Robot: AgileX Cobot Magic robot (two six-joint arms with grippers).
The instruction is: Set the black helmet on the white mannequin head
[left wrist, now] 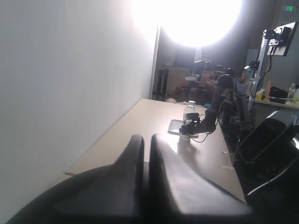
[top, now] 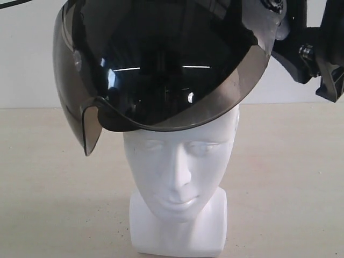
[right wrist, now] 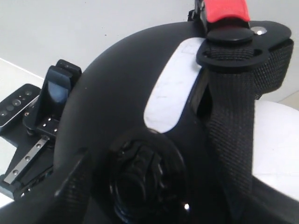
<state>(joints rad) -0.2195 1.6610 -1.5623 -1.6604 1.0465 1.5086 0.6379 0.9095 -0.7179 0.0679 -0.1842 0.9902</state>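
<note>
The pale wood-grain tabletop (top: 48,188) runs back to a white wall at its far edge. The matte black rounded open-face helmet (top: 161,54) sits over the crown of the smooth white mannequin head (top: 177,172). It is tilted, lower on the exterior view's left, and whether it is fully seated cannot be told. Its smoky translucent brown-grey visor (top: 75,97) hangs down in front, its lower rim across the forehead, with eyes, nose and lips uncovered. The mannequin head stands upright on its blocky neck base, well forward of the tabletop's far edge and facing the exterior camera. The right gripper (top: 293,43) is at the helmet's side, on the exterior view's right, its jaws spread wide. One dark finger (right wrist: 56,91) shows beside the shell, the other is hidden, and whether either touches the helmet cannot be told. The left gripper (left wrist: 147,140) has its two dark fingers drawn close together with only a thin slit between, and nothing can be made out in it. A black woven chin strap (right wrist: 231,140) hangs from the helmet's side, topped by a small red buckle (right wrist: 226,9).
</note>
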